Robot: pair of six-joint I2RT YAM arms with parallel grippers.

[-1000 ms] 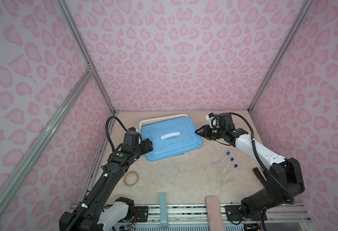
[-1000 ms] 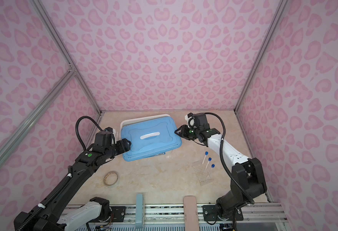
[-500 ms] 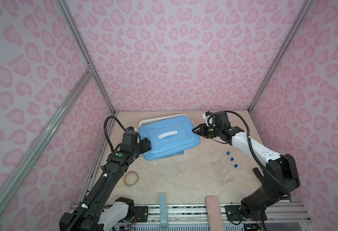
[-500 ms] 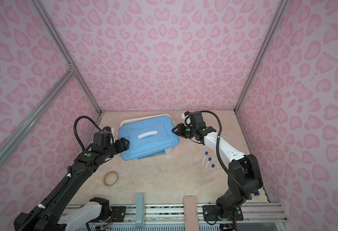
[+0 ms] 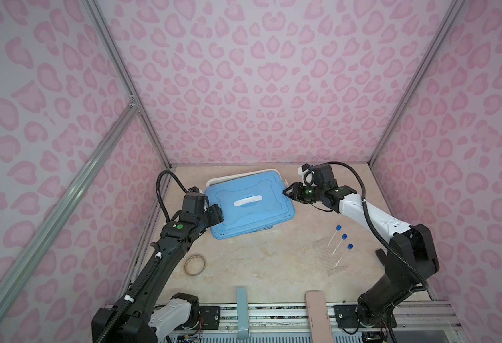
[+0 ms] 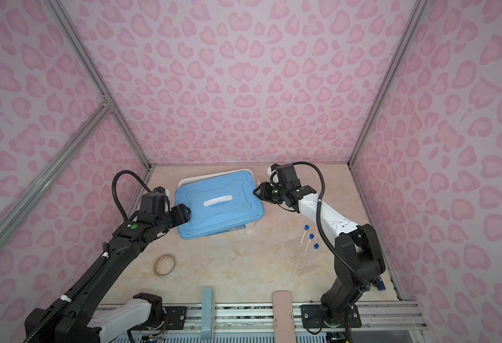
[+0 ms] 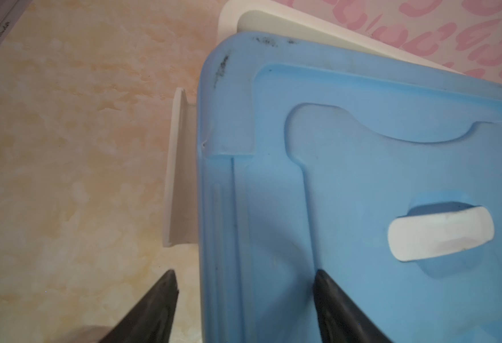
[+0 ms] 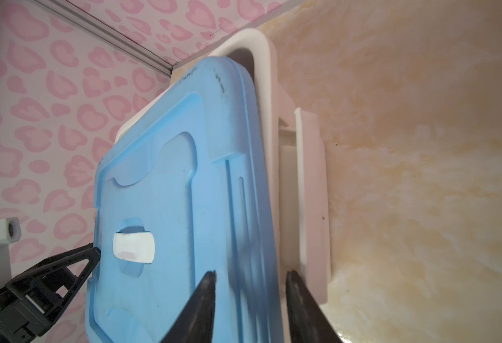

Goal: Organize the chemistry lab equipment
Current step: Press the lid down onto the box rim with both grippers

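Blue plastic lid [image 5: 249,208] lay skewed over the white tub [image 8: 263,74], hiding its contents. The left gripper [image 7: 244,276] reached one short end, fingers spread astride the lid's edge. The right gripper [image 8: 249,273] met the opposite end, fingers narrowly parted around lid edge and tub rim — pinching or not, I couldn't tell. Three blue-capped tubes [image 5: 339,242] lay on the table beside the right arm.

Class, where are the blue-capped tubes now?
In both top views the blue-capped tubes lie on the table's right side, right of the tub's near corner.
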